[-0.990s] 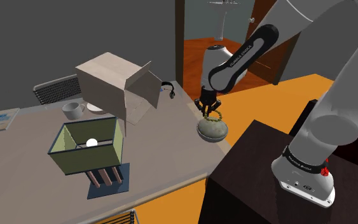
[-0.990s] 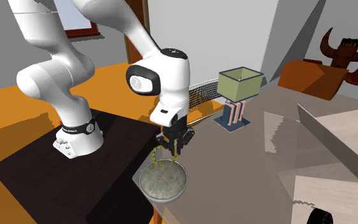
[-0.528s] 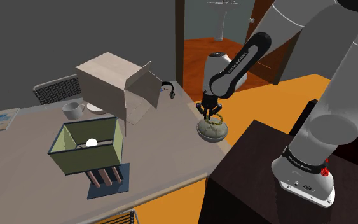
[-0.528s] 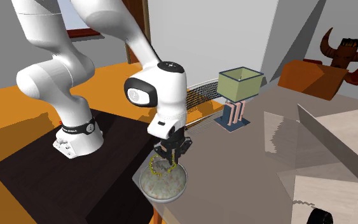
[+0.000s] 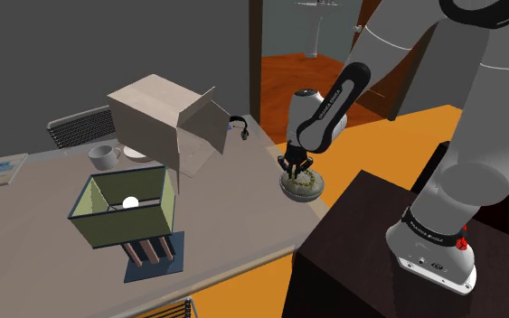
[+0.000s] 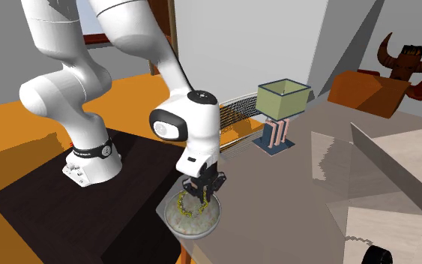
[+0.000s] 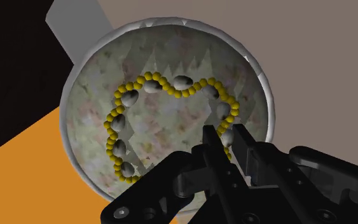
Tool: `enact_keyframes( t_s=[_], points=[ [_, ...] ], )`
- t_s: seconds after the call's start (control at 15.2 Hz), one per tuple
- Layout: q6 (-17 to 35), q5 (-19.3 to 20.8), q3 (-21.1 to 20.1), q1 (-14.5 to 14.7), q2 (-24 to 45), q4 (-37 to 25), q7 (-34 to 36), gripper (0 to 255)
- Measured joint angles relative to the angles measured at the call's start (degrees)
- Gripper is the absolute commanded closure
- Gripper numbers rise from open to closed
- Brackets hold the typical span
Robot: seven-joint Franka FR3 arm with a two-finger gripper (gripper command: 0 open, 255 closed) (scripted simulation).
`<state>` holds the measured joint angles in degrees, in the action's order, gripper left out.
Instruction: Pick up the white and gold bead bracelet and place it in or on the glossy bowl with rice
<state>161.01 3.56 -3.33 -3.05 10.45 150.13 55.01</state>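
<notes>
1. The bracelet (image 7: 182, 81) is a closed loop of small yellow-gold beads, with larger whitish oval beads set along it at intervals.
2. In the wrist view the loop lies spread in an uneven ring over the speckled, pale rice inside the bowl (image 7: 170, 21). The bowl is round with a thin, light, shiny rim.
3. One stretch of the loop runs up into the gripper (image 7: 228, 137). The two black fingers stand close together and pinch that stretch, so the gripper is clamped on the bracelet.
4. In the second exterior view the beads (image 6: 187, 206) drape from the fingertips down onto the rice.
5. The bowl (image 5: 299, 191) sits at the edge of the grey surface (image 5: 234, 226), on the side nearest the dark stand (image 5: 370, 253).
6. In the shoulder view the white arm (image 5: 478, 135) rises from the stand and leaves the picture's top. Its last links come back down, slanting toward the shoulder view's left.
7. The hand points almost straight down, with the gripper (image 5: 293, 170) just above the bowl's contents.
8. In the second exterior view the gripper (image 6: 199, 193) hangs under the rounded wrist link, its tips inside the bowl's (image 6: 194, 225) rim.
</notes>
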Motion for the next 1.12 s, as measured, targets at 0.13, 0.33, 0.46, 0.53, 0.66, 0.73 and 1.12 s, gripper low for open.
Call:
enact_keyframes(
  t_s=[0.13,0.33,0.46,0.53,0.66,0.73,1.12],
  points=[
    [0.56,0.15,0.11,-0.01,0.67,-0.12,0.03,255],
    [0.69,0.18,0.06,0.05,0.62,-0.19,0.07,255],
    [0.69,0.18,0.02,0.03,0.63,-0.23,0.02,255],
    [0.72,0.19,0.02,0.04,0.63,-0.21,0.04,0],
    [1.42,0.21,-0.10,0.15,0.47,-0.45,0.11,0],
    [1.16,0.21,-0.07,0.13,0.50,-0.49,0.10,0],
    [-3.47,-0.94,-0.40,-0.50,-3.62,-0.08,-1.03,0]
  ],
)
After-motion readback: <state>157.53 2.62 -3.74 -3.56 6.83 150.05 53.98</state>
